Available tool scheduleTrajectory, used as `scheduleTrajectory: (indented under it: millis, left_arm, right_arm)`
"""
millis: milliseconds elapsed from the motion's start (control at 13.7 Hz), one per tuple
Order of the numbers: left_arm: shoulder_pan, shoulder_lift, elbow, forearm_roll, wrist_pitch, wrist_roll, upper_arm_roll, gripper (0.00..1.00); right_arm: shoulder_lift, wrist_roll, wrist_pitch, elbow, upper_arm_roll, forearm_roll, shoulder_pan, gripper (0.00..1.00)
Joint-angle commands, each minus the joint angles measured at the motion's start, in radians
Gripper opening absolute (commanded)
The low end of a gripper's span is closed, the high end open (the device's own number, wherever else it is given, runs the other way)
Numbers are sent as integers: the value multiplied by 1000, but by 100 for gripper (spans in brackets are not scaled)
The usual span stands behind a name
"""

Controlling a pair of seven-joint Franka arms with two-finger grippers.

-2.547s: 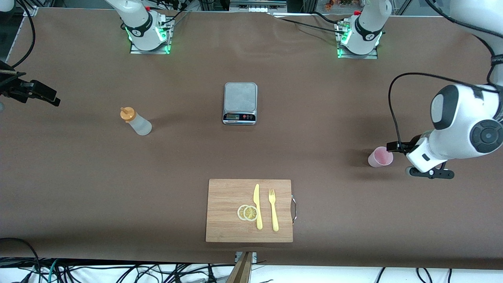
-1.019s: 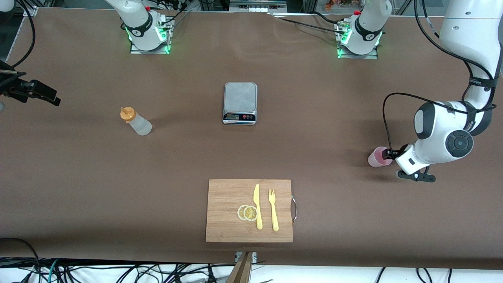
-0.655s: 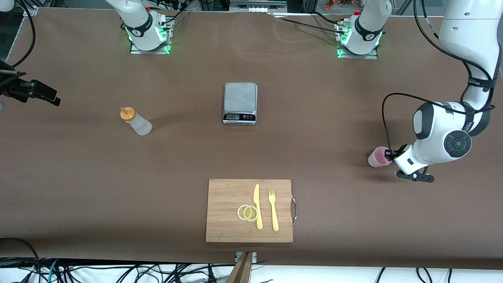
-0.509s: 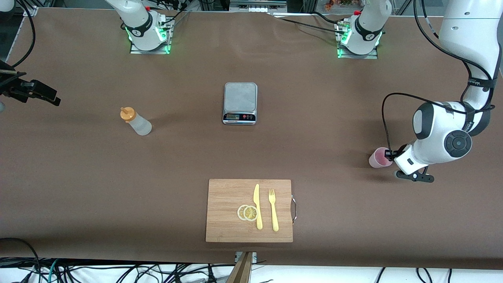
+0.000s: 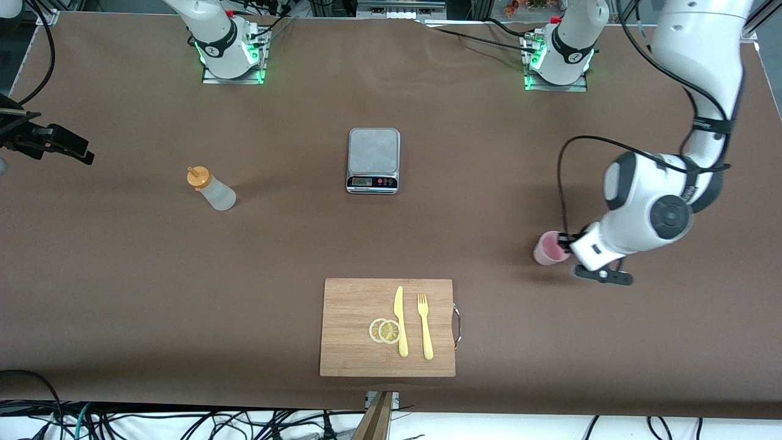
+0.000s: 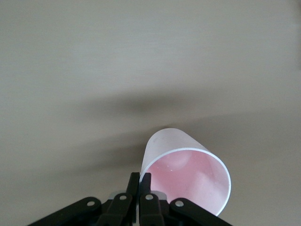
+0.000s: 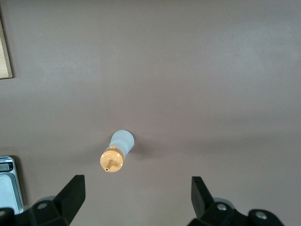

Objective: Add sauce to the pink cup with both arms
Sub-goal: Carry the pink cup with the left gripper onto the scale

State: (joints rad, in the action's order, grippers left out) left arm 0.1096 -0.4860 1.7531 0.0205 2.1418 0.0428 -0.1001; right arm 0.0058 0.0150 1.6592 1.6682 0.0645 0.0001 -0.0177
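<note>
The pink cup [image 5: 550, 249] is toward the left arm's end of the table, and my left gripper [image 5: 572, 244] is shut on its rim. In the left wrist view the two fingers [image 6: 133, 182] pinch the wall of the cup [image 6: 188, 172], one inside and one outside. I cannot tell whether the cup touches the table. The sauce bottle [image 5: 212, 190] stands upright toward the right arm's end, its orange cap up. My right gripper [image 5: 72, 150] waits open and empty at that end of the table. Its wrist view shows the gripper [image 7: 136, 186] wide open, well above the bottle [image 7: 117, 151].
A grey kitchen scale [image 5: 373, 160] sits mid-table, farther from the front camera. A wooden cutting board [image 5: 351, 305] near the front edge carries a yellow knife [image 5: 400, 322], a yellow fork [image 5: 424, 326] and two lemon slices [image 5: 385, 330].
My left gripper reached the pink cup, shut on its rim, and has now moved it toward the middle of the table. The right arm and the sauce bottle have not moved.
</note>
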Motion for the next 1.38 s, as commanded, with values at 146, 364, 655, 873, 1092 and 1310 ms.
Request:
scheduleTrajectory:
  millis: [146,364,655,873,1092,1310]
  left_arm:
    - [273,78,3,76,-62,250,17,0]
    - [419,79,-1,87,-60,363,17,0]
    - [562,70,-1,182,-37,443,19,0]
    - [622,57,-1,181,-16,500,19,0]
    - [671,24,0,177,27,528,20,0]
    - [700,4,5,174,59,552,20,0]
  right_arm:
    - [-23,8,-7,16,-11,1,-10,100]
    - [-23,8,-7,16,-11,1,-10,100]
    - [-23,8,-7,16,-11,1,-10,100]
    - [-23,8,-6,16,-11,1,-10,100]
    - [-21,8,-6,16,-11,1,-10,100]
    - [-21,8,-4,15,-11,1,-10,100]
